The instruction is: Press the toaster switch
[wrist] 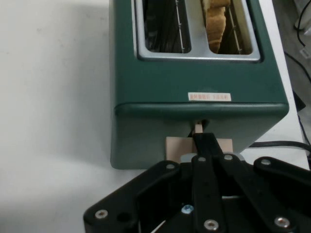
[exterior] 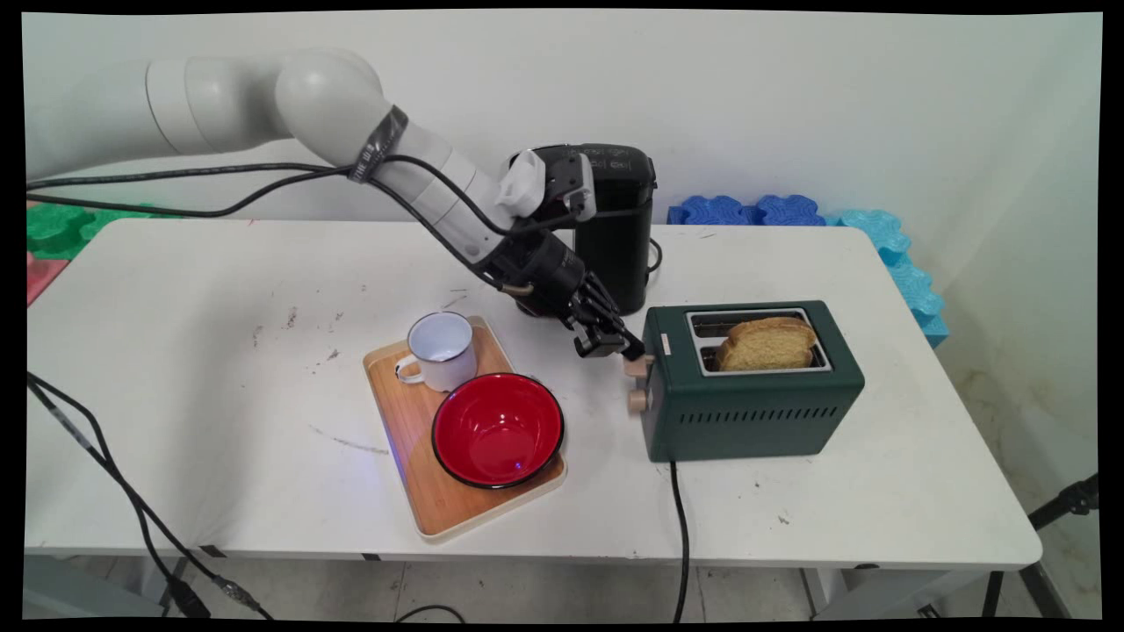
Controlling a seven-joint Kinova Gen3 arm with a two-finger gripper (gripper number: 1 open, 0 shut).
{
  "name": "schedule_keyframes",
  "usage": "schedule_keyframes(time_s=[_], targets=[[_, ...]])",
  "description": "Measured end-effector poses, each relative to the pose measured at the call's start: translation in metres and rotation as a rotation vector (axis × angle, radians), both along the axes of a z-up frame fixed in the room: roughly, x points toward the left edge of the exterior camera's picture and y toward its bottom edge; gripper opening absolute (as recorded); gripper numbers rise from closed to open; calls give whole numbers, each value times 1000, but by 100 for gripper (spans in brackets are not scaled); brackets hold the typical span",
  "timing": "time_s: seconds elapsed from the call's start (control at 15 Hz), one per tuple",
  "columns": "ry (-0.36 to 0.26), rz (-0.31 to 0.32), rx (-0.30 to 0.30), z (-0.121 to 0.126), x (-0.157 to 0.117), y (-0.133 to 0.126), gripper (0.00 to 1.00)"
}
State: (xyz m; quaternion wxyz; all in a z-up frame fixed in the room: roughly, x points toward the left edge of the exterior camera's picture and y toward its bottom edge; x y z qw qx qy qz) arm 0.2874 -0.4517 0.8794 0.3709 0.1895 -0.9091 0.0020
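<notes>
- At the toaster's end face, the gripper (exterior: 625, 344) sits with its fingers drawn together, tips on top of the tan lever (wrist: 199, 144); clenched, nothing grasped between them, only pressing contact from above as far as the hand view shows.
- Lever sits just under the fingertips, near the top of its slot, so it looks raised; a round tan knob (exterior: 637, 401) is directly below it on the same face.
- Green toaster (exterior: 755, 386) lies straight ahead of the pincer, long side running away from it; two slots on top.
- Bread slice (exterior: 767, 343) stands in one slot, well proud of the rim, which fits a lever that is up; the other slot is empty.
- Toaster's black cord (exterior: 678, 535) runs off the table's near edge, below the pincer.
- Behind the pincer, close to the wrist, stands a black appliance (exterior: 615, 228), likely a coffee maker; cannot tell more.
- Off to the side away from the toaster: wooden tray (exterior: 421, 491) holding a red bowl (exterior: 497, 428) and a white mug (exterior: 441, 349), touching or nearly so, both empty.
- All on the white table (exterior: 176, 351); blue foam tiles (exterior: 790, 211) against the wall beyond the toaster.
</notes>
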Motion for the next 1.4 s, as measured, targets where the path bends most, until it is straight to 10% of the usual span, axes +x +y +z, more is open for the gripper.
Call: schedule_keyframes(time_s=[1.4], targets=[[-21,41,21,-36,-2,9,0]])
